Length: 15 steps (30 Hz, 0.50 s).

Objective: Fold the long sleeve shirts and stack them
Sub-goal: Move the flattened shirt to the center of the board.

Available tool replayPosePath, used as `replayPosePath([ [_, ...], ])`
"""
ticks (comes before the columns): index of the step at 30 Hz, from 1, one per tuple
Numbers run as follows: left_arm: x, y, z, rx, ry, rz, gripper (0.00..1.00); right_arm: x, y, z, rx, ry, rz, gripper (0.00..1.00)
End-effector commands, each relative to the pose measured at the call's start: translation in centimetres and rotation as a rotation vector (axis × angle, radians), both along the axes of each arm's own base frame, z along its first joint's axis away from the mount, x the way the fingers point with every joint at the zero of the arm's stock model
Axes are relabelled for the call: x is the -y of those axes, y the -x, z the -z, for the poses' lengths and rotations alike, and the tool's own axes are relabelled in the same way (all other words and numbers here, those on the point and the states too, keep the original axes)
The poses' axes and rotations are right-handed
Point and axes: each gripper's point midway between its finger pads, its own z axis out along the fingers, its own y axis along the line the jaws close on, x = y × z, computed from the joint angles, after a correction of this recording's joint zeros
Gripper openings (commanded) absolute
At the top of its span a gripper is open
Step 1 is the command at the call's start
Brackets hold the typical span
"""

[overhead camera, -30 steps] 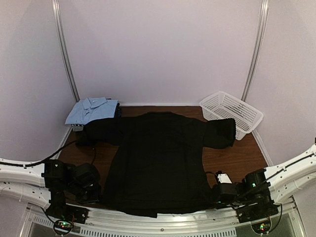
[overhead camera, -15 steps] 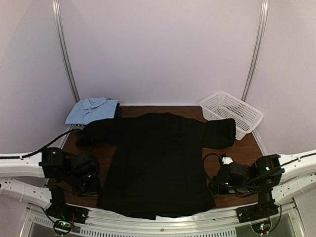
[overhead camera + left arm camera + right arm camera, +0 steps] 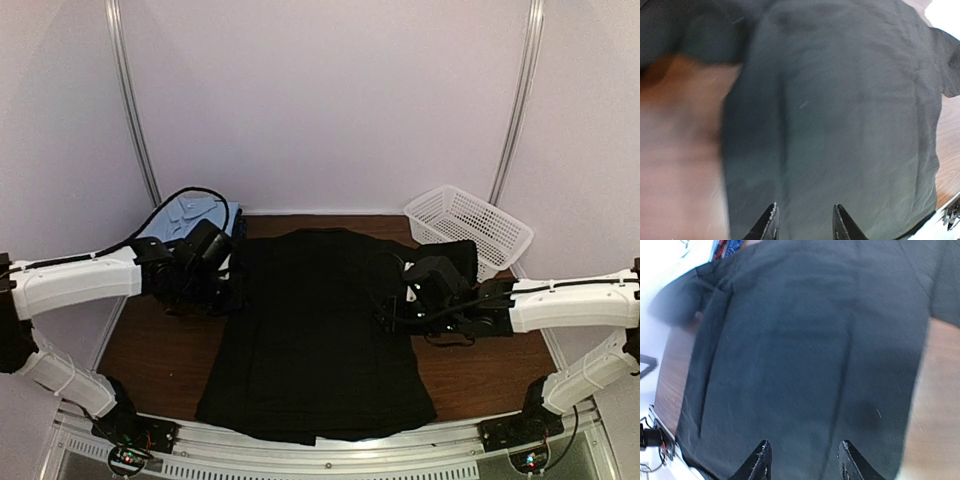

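A large plain black long sleeve shirt (image 3: pixel 320 330) lies spread flat on the brown table, hem toward the near edge. Its right sleeve (image 3: pixel 452 262) is folded short by the basket. My left gripper (image 3: pixel 226 286) hovers at the shirt's left side below the shoulder, and my right gripper (image 3: pixel 392 312) at its right side. In the left wrist view the left gripper (image 3: pixel 805 210) is open and empty above black shirt fabric (image 3: pixel 840 125). The right gripper (image 3: pixel 804 446) is also open over the black shirt (image 3: pixel 805 340). A folded light blue collared shirt (image 3: pixel 178 212) sits at the back left.
A white mesh basket (image 3: pixel 470 230) stands at the back right, touching the black sleeve. Bare wood table (image 3: pixel 150 345) shows on both sides of the shirt. White walls close in the back and sides.
Both grippers were shut at the shirt's hem near the table's front edge. They have opened and both arms have swung back to the shirt's upper sides.
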Motion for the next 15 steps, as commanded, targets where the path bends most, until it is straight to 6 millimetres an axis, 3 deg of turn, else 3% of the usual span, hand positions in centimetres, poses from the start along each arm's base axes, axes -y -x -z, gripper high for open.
replayPosePath([
  [1,5.8,-4.9,-1.3,0.139,0.094,0.141,0.37,-3.3,-3.1,-1.4,0.076,-0.115,-0.064,0.47],
  [5,6.9,-6.6,2.7,0.088,0.077,0.167,0.37,-4.3,-4.7,0.8,0.047,-0.121,-0.068,0.47],
  [15,8.5,-6.7,7.9,0.006,0.090,0.203,0.37,-3.3,-5.6,8.6,-0.098,-0.130,-0.030,0.48],
])
